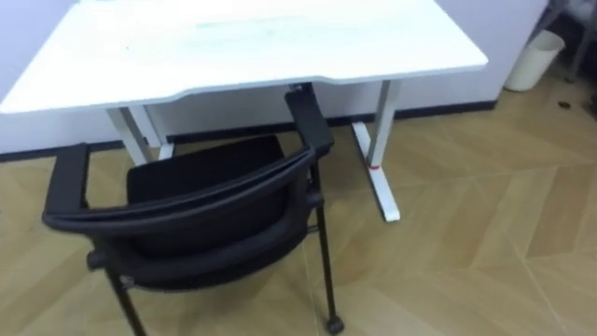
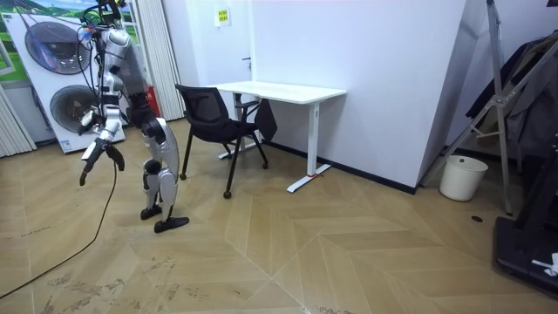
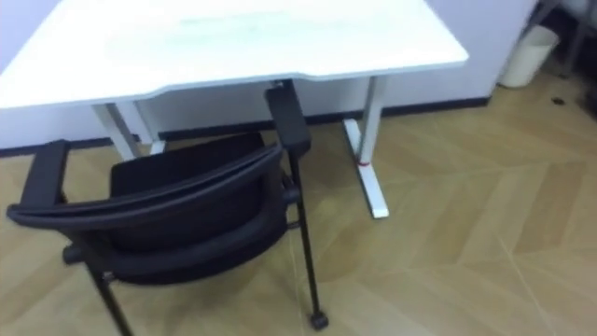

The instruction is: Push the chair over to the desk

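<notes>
**Chair left short of the bench**

The chair [image 1: 201, 210] was seen on the floor at the near edge of the white bench [image 1: 252, 42]. Its backrest was turned toward the robot, so a push there was judged the likely next step. The right hand [image 2: 98, 153] and left hand [image 2: 88, 118] were held low, apart from the chair. How the fingers were set could not be told.

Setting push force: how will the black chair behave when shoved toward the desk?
The black chair likely rolls easily, given the caster under its leg. Those thin legs suggest lightness; pushing the high backrest might tip it.
</notes>
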Motion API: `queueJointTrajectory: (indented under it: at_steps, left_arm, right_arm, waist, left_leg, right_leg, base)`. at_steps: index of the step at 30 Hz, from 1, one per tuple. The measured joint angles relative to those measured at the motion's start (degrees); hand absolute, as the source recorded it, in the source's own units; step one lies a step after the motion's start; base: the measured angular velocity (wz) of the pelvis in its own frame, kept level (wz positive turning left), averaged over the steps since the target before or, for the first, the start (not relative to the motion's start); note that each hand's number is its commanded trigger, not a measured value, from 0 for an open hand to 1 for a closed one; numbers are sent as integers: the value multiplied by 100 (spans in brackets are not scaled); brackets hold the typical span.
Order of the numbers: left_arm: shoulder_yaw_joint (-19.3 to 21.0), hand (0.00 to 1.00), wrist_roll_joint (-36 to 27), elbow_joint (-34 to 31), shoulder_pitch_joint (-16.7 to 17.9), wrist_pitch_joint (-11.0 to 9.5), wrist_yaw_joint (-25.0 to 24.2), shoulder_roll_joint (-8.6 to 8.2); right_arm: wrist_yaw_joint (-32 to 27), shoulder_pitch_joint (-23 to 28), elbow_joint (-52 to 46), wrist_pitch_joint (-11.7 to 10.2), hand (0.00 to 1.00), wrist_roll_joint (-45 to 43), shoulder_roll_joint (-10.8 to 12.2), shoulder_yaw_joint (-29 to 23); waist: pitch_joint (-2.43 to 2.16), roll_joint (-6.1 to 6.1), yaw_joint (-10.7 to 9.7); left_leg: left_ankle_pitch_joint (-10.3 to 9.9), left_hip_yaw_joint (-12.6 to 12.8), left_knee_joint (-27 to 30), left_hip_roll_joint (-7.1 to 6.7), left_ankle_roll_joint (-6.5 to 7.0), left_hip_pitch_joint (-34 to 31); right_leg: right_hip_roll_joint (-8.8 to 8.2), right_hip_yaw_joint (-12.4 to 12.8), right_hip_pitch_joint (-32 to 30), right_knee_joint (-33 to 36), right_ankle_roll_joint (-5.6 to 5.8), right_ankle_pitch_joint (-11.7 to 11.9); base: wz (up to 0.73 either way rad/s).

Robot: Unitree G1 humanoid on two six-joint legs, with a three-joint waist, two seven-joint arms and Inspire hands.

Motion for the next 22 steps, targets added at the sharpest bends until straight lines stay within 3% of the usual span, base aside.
queueJointTrajectory:
  at_steps: [2,3,4,7,8,9,14,15,18,22]
  left_arm:
    - [-600,0,266,83,-273,97,-408,34]
    - [-1005,0,406,94,-522,191,-695,63]
    - [-1347,0,501,92,-754,272,-1026,91]
    - [-1742,0,483,65,-1040,422,-1564,134]
    - [-1931,0,480,52,-1184,563,-1726,137]
    - [-2090,0,491,22,-1327,722,-1869,131]
    - [-2269,0,499,-218,-1432,1088,-2356,56]
    - [-2310,0,499,-309,-1439,1168,-2426,49]
    - [-2473,0,510,-507,-1438,1247,-2553,45]
    - [-2482,0,633,-662,-1438,1285,-2695,55]
  right_arm:
    - [256,-315,187,173,0,-194,-53,474]
    - [463,-532,226,333,0,-357,-136,839]
    - [693,-765,214,461,0,-457,-219,1152]
    - [1106,-1119,107,696,0,-540,-323,1465]
    - [1272,-1286,64,824,0,-542,-364,1596]
    - [1420,-1409,-24,956,0,-557,-370,1643]
    - [1840,-1501,-267,1295,0,-587,-363,1658]
    - [1920,-1500,-347,1349,0,-606,-354,1697]
    - [2117,-1497,-406,1386,0,-608,-346,1803]
    - [2278,-1493,-425,1453,0,-574,-342,1802]
  waist:
    - [61,-15,-55]
    - [123,10,-63]
    - [152,25,-59]
    - [153,25,-68]
    - [160,27,-60]
    - [201,31,-56]
    - [240,74,-31]
    - [275,78,-41]
    - [299,62,-46]
    - [287,34,-44]
  left_leg:
    - [9,1,2,-10,21,1]
    - [16,3,1,-11,35,-4]
    - [25,16,-19,-12,50,-18]
    - [42,38,-99,-10,67,-11]
    - [54,50,-129,-11,77,-41]
    - [55,49,-139,-11,79,-65]
    - [58,3,-194,-52,79,-18]
    - [58,-5,-201,-55,79,-24]
    - [58,-7,-205,-77,79,-20]
    - [58,-18,-207,-87,79,-2]
  right_leg:
    - [20,2,7,-37,12,43]
    - [35,11,-2,-118,24,97]
    - [56,21,3,-194,34,147]
    - [81,39,20,-302,46,200]
    - [80,22,18,-288,50,215]
    - [80,-1,-5,-293,52,220]
    - [92,-9,0,-309,55,219]
    - [89,-6,-9,-311,55,219]
    - [65,-11,-9,-310,61,215]
    - [32,-12,10,-305,61,215]
  base:
    - [-2]
    - [-3]
    - [-6]
    - [-5]
    - [0]
    - [0]
    - [2]
    - [0]
    - [0]
    - [0]
